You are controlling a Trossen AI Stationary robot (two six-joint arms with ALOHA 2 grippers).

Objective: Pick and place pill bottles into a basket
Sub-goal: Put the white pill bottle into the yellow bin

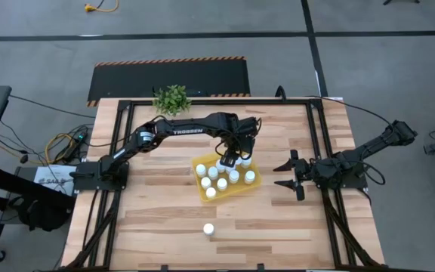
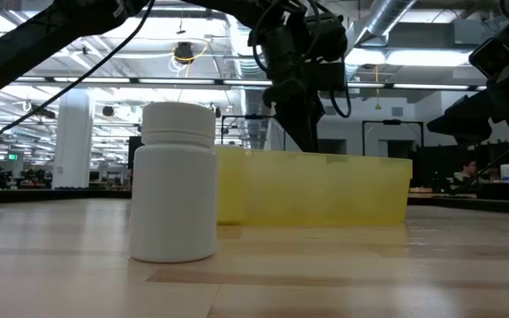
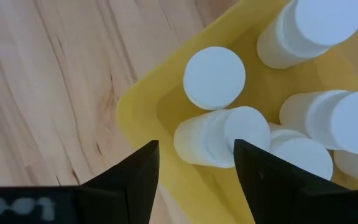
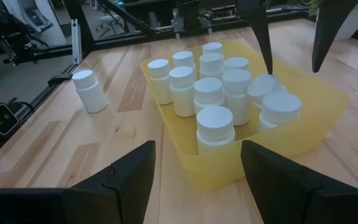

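High view | left arm (image 1: 180,130) reads TROSSEN | left gripper (image 1: 231,159) jaws apart over yellow basket (image 1: 200,162) | one pill bottle (image 1: 209,229) outside basket | right gripper (image 1: 288,175) jaws apart beside basket

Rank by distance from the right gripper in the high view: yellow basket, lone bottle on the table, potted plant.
From the right gripper, at the table's right side:
1. Yellow basket, mid-table, toward the left arm.
2. Lone bottle, near the table's front edge.
3. Potted plant, at the back edge.
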